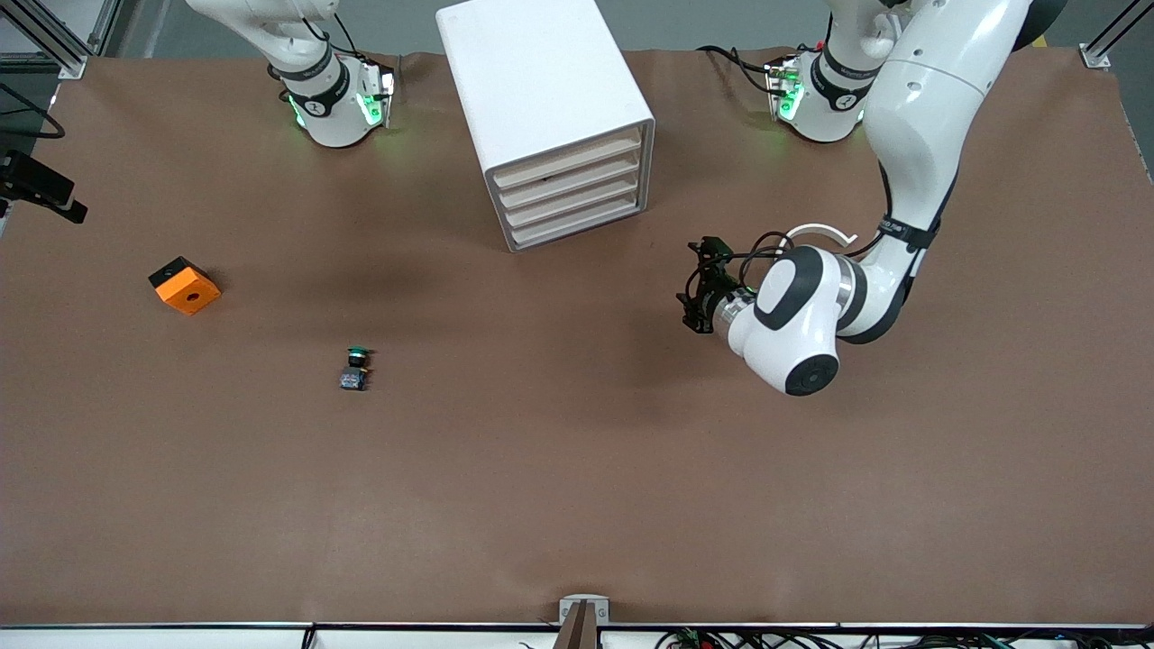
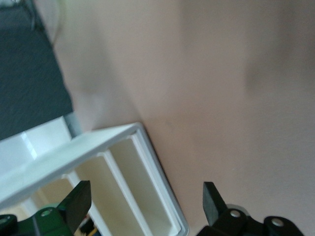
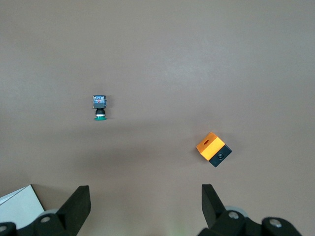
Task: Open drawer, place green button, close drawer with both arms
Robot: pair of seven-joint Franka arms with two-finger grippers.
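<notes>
The white boxy plastic cabinet [image 1: 545, 113] stands on the brown desk [image 1: 577, 487] between the two arm bases, its front turned toward the front camera and angled a little toward the left arm's end. Its four wide, shallow drawers with cream fronts [image 1: 572, 191] are stacked one above another, all pushed in flush; their long axes run across the cabinet's front.

The tiny push-button with a round green cap, black middle and bluish base [image 1: 355, 368] lies on its side on the bare desk, nearer to the front camera than the cabinet and toward the right arm's end. Its long axis runs roughly toward and away from the front camera: the green cap points toward the arm bases, the bluish base toward the camera. The right wrist view shows it too [image 3: 100, 107], well apart from the orange cube with a black face and a hole [image 1: 184, 286], which sits farther toward the right arm's end.

The left arm's black two-finger tool [image 1: 696, 287] hangs over the desk near the cabinet's front, toward the left arm's end, pointing sideways at the drawers. Its fingers [image 2: 212, 199] stand wide apart with nothing between them, and its wrist view shows the cabinet's cream front close up.

The right arm waits by its base, partly out of the front view; its tool [image 3: 145, 204] is high over the desk, fingers spread and empty.
</notes>
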